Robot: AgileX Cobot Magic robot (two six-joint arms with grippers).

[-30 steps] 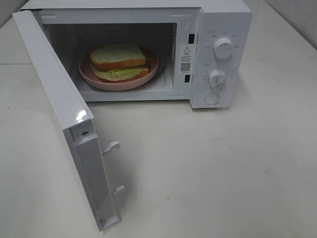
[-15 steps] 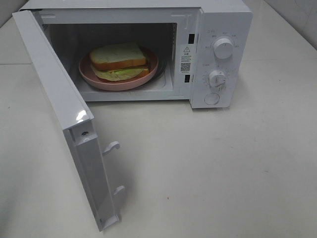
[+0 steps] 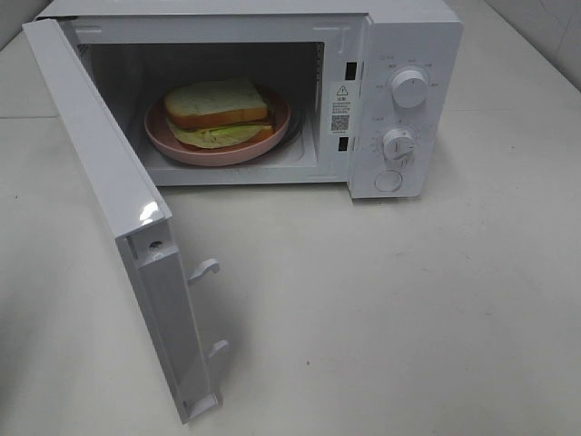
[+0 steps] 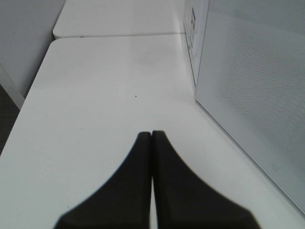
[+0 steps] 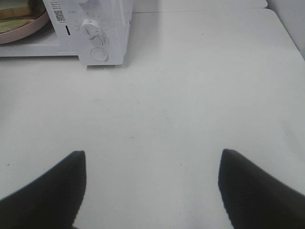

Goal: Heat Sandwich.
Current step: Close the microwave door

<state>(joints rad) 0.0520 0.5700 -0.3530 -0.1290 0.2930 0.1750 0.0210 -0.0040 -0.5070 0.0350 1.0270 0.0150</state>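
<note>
The sandwich, pale bread with green lettuce, lies on a round pink plate inside the white microwave. The microwave door stands wide open, swung toward the front left. Neither arm appears in the high view. In the left wrist view my left gripper is shut with nothing between its fingers, hovering over the table beside the open door's outer face. In the right wrist view my right gripper is open and empty above bare table, in front of the microwave's control panel, with the plate's edge just showing.
Two dials and a round button sit on the microwave's right panel. The white table stretches in front and to the right. A table seam and edge run behind the left gripper's side.
Nothing has visibly moved in the high view; sandwich, plate and open door stay as they were.
</note>
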